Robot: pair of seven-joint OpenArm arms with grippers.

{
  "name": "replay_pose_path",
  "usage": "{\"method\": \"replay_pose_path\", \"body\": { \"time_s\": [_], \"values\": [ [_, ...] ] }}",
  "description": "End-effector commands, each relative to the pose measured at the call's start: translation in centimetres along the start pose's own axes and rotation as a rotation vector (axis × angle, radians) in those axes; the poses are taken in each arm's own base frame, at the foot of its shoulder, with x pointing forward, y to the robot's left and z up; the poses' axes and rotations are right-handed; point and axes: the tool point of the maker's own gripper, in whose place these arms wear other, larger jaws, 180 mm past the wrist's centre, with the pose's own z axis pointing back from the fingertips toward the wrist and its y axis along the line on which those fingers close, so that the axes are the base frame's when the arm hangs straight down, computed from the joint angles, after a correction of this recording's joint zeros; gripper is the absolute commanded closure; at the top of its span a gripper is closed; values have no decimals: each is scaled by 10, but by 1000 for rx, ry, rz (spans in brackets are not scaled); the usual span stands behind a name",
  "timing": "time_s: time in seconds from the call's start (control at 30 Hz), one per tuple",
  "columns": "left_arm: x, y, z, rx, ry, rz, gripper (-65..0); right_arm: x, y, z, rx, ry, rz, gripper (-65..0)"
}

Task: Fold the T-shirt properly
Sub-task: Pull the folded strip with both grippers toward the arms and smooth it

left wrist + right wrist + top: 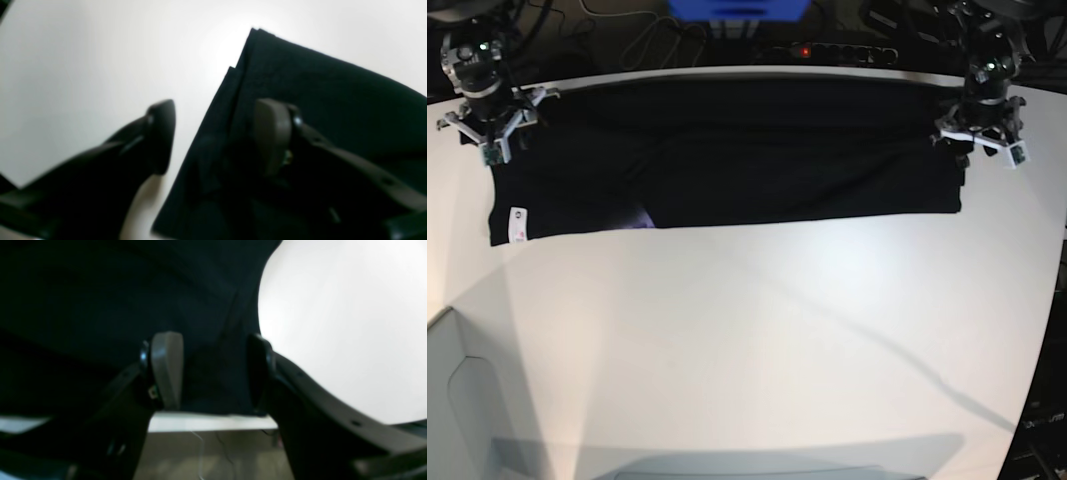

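The black T-shirt point(727, 150) lies flat as a long folded band along the far side of the white table point(757, 330). A white tag point(517, 222) and a sliver of purple print point(640, 220) show at its near edge. My left gripper point(980, 135) hovers over the band's right end. In the left wrist view this gripper point(217, 136) is open, one finger over the layered cloth corner point(300, 100) and the other over bare table. My right gripper point(489, 125) is at the band's left end. In the right wrist view it point(213, 373) stands open above the T-shirt point(100, 300), holding nothing.
The table's far edge point(206, 421) runs just behind the right gripper, with floor beyond it. Behind the table sit a power strip with a red light point(827, 50), cables and a blue object point(737, 8). The table's curved right edge point(1052, 330) drops away.
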Motion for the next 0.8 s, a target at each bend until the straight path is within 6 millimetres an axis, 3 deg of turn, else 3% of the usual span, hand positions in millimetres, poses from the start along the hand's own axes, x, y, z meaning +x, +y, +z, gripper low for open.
{"method": "replay_pose_path", "body": {
  "time_s": [0.0, 0.33, 0.57, 0.77],
  "values": [
    [13, 2, 5, 5, -43, -15, -396, 8, -1, 3, -2, -28, 11, -314],
    [-5, 6, -9, 12, 7, 16, -415, 12, 36, -4, 93, -33, 13, -314],
    [-19, 10, -20, 20, 48, 47, -416, 13, 39, -5, 100, -37, 14, -314],
    [-33, -14, -23, -39, 89, 22, -413, 14, 38, -6, 99, -40, 13, -314]
  ]
}}
